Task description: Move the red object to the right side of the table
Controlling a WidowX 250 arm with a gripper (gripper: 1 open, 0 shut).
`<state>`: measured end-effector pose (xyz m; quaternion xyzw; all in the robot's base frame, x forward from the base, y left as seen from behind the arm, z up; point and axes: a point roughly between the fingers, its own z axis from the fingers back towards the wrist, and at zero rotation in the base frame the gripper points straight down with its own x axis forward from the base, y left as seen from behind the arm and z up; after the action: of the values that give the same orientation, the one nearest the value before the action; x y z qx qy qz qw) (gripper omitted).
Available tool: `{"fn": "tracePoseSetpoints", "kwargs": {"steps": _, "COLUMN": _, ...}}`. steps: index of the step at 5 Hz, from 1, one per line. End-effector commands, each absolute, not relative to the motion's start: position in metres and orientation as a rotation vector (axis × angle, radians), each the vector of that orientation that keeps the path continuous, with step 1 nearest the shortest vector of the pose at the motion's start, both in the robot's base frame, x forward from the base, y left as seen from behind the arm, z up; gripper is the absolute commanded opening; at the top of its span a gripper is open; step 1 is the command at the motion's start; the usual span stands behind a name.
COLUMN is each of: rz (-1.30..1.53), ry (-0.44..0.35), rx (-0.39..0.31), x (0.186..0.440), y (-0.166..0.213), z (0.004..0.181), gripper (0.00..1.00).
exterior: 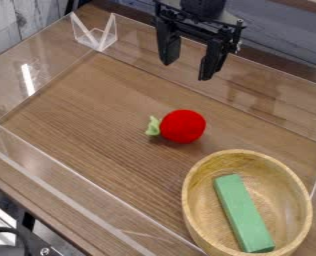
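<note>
Gripper (192,58) poised above far end of table (94,110), jaws wide apart, nothing held. Red toy fruit (182,126) lying mid-table, well apart from gripper, near wooden bowl (201,200) holding green block (241,212). Risk: round soft body rolling away under off-centre closure; possible nudge against bowl rim.

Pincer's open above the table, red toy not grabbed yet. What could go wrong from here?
1. The red object is round and soft; the open pincer may pinch off-centre and squeeze it out or roll it away.
2. The wooden bowl holding the green block fills the near right corner, so the toy could bump or drop into it.
</note>
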<state>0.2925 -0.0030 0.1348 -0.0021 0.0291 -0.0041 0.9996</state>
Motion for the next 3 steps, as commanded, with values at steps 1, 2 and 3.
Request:
{"fn": "tracePoseSetpoints", "kwargs": {"steps": 1, "rz": -0.115, "ry": 0.092, "rx": -0.012, "x": 0.289, "y": -0.006, "z": 0.121, "gripper": 1.00}}
{"fn": "tracePoseSetpoints", "kwargs": {"steps": 2, "rz": -0.350, "ry": 0.124, "rx": -0.010, "x": 0.291, "y": -0.010, "z": 0.110, "gripper": 1.00}}
{"fn": "tracePoseSetpoints", "kwargs": {"steps": 3, "rz": -0.563, "ry": 0.133, "rx": -0.008, "x": 0.294, "y": -0.014, "z": 0.106, "gripper": 1.00}}
